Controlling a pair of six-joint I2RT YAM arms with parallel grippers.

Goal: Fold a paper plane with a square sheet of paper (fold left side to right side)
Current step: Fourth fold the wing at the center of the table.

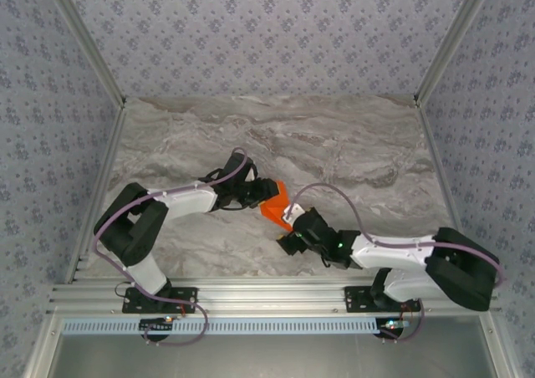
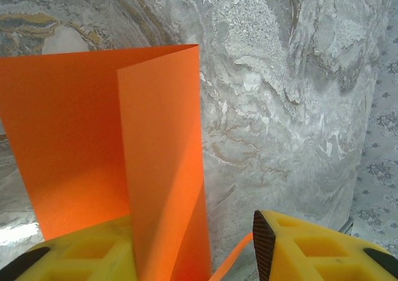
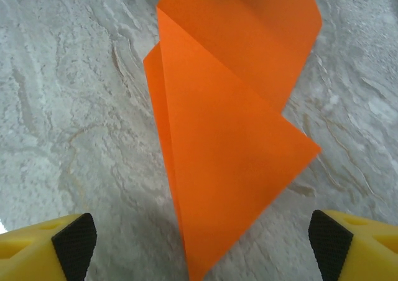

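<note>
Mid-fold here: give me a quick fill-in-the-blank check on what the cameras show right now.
1. The sheet of paper is bright ___ in colour.
2. The right hand has its jaws ___, one finger on either side of the paper without touching it.
3. In the top view, the paper sits ___ the left hand and the right hand.
Missing words: orange; open; between.
</note>
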